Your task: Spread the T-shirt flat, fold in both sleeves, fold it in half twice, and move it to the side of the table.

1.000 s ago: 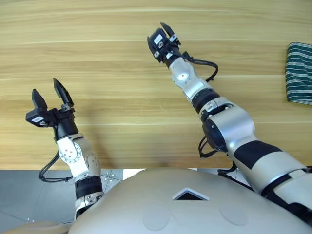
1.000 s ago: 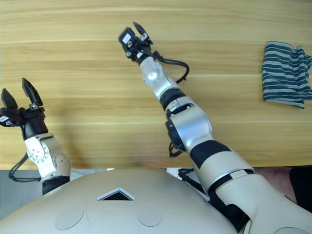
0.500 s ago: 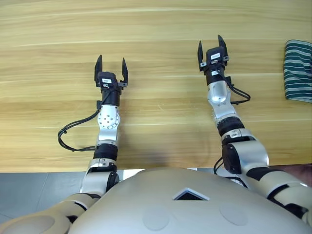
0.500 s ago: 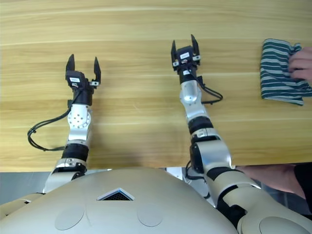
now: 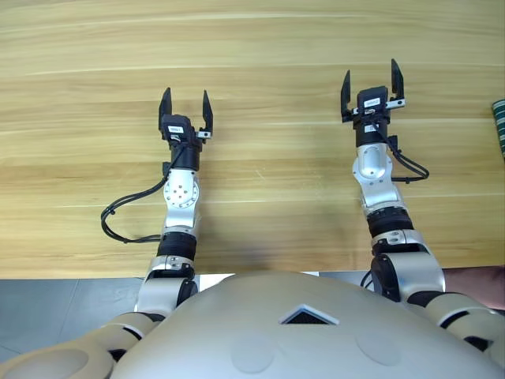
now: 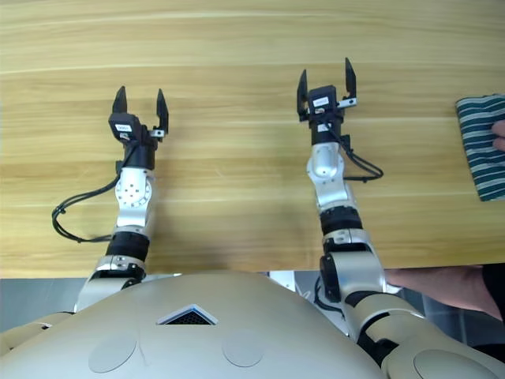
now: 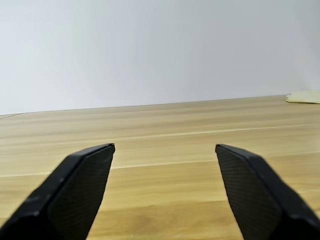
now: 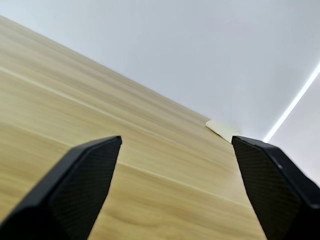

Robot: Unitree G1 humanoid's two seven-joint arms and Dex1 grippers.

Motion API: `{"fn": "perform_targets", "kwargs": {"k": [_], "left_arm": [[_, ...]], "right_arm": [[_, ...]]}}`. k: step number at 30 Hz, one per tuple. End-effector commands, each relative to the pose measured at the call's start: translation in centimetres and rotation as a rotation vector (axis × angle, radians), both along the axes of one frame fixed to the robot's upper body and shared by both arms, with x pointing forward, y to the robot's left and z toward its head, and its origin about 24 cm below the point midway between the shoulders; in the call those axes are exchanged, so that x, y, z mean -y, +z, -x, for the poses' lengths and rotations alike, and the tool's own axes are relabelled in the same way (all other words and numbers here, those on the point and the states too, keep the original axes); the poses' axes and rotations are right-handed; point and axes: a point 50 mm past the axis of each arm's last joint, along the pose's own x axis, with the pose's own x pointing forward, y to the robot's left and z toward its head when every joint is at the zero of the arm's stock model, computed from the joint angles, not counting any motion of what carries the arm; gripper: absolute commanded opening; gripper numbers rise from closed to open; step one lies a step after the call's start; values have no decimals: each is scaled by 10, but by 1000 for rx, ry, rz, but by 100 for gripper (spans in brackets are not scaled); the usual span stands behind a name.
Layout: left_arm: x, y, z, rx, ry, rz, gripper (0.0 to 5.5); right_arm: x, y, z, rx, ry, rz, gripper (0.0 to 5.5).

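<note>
Left gripper point(image 5: 186, 106) and right gripper point(image 5: 370, 83) gape empty. The folded T-shirt point(image 6: 481, 154) lies far right on the table point(image 5: 252, 47) — best to park the 2 arms clear.

Dark green T-shirt point(image 6: 477, 154) with thin white stripes, pale wood-grain table point(image 5: 260, 47), black fingers point(image 5: 166, 103)

We hold both arms stretched forward, roughly parallel and well apart. Our left arm point(image 5: 180, 197) ends in the left gripper point(image 5: 186, 97), which points straight ahead with its two black fingers point(image 7: 82, 190) spread wide. Our right arm point(image 5: 375, 170) reaches a little farther forward. Its right gripper point(image 5: 370, 75) tilts slightly to the left, and its fingers point(image 8: 85, 185) are parted just as widely. Each wrist runs in line with its silver forearm.
</note>
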Motion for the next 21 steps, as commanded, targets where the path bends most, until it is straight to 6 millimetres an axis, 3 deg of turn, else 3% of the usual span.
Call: {"fn": "perform_targets", "kwargs": {"k": [1,2,11,13,17,21], "left_arm": [[2,2,-3,-11,-33,9,401],[1,3,-3,-2,-15,12,421],[-8,0,-14,-49,61,100,421],[-16,-7,-21,-129,130,125,421],[-37,-16,-26,-215,181,353,421],[-43,-15,-28,-217,187,382,421]], "right_arm": [[4,1,1,3,-16,28,410],[4,1,1,4,-16,26,410],[4,0,-2,-6,-34,-2,410],[7,-4,-4,-52,-53,-87,410],[20,-13,-11,-148,-126,-238,410],[22,-11,-15,-139,-99,-218,410]]}}
